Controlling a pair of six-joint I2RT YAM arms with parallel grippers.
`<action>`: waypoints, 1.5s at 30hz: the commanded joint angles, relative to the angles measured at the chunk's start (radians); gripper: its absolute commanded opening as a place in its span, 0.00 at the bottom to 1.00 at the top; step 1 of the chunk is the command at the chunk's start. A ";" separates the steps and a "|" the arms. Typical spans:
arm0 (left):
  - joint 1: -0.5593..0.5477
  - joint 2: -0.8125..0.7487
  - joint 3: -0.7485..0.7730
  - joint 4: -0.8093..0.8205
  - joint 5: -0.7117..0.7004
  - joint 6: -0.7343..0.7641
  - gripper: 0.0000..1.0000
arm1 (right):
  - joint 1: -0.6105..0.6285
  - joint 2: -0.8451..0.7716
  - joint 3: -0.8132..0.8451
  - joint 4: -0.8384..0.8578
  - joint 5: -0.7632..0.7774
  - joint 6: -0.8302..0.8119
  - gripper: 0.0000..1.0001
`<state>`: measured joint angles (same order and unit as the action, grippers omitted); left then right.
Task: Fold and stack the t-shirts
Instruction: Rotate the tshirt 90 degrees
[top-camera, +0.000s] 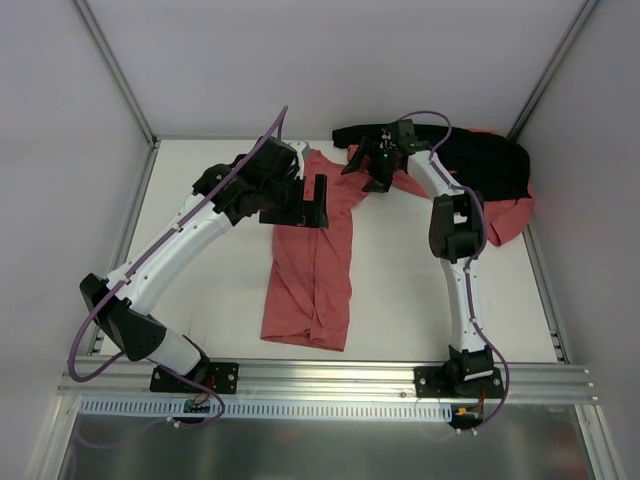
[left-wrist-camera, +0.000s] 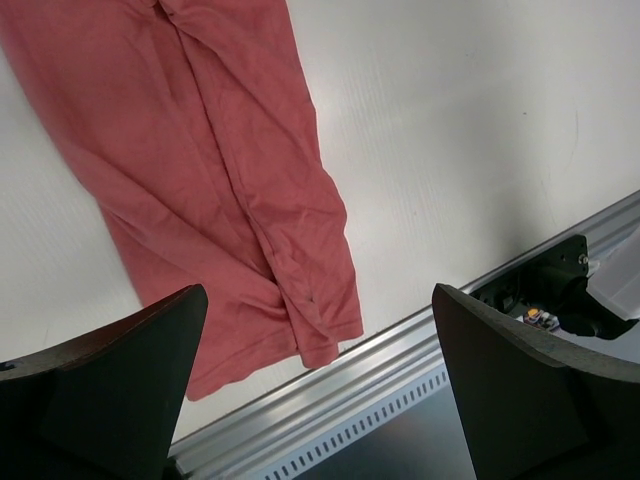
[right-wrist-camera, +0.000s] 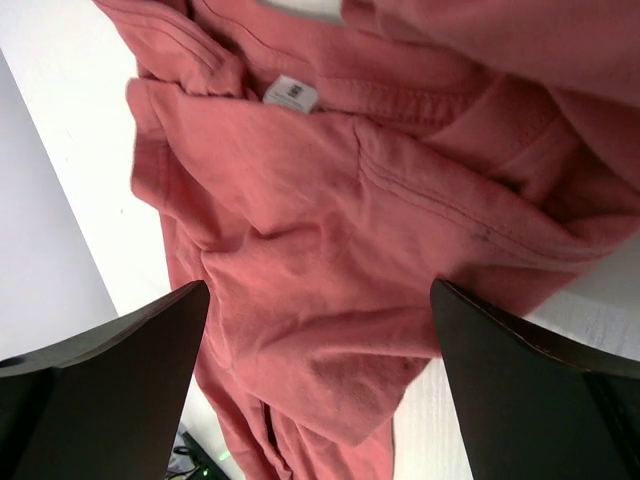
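Jaws on my left gripper (top-camera: 308, 205) stand wide apart, empty, above the 12 o'clock end of a salmon-red t-shirt (top-camera: 312, 275) lying lengthwise at centre; my right gripper (top-camera: 378, 168), equally spread and empty, hangs over crumpled red cloth showing a white neck label (right-wrist-camera: 293, 93); at 2 o'clock, a heap of t-shirts (top-camera: 508, 215) lies under a black cloth (top-camera: 490, 160).

The salmon-red thin cloth t-shirt (top-camera: 312, 270) looks soft and matt, with fine creases and stitched hems. The white flat worktop (top-camera: 400, 290) is smooth and matt. The silver grooved metal rail (top-camera: 330, 378) has a dull brushed sheen. The left claw (left-wrist-camera: 318, 330) has fingers (left-wrist-camera: 110, 390) of matt black plastic.
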<state>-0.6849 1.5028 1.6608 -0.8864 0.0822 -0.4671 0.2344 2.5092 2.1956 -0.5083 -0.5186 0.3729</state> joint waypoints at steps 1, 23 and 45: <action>0.013 -0.038 0.034 -0.048 0.013 -0.001 0.99 | 0.006 0.019 0.076 0.002 0.037 -0.028 0.99; 0.013 -0.118 0.037 -0.131 -0.025 -0.079 0.99 | 0.016 0.266 0.251 0.300 0.011 0.176 1.00; 0.013 -0.246 -0.217 0.089 -0.042 -0.047 0.99 | -0.047 -0.036 0.032 0.778 -0.050 0.259 0.99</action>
<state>-0.6849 1.2850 1.4948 -0.8963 0.0402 -0.5323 0.2192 2.7003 2.2864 0.1459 -0.5251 0.6598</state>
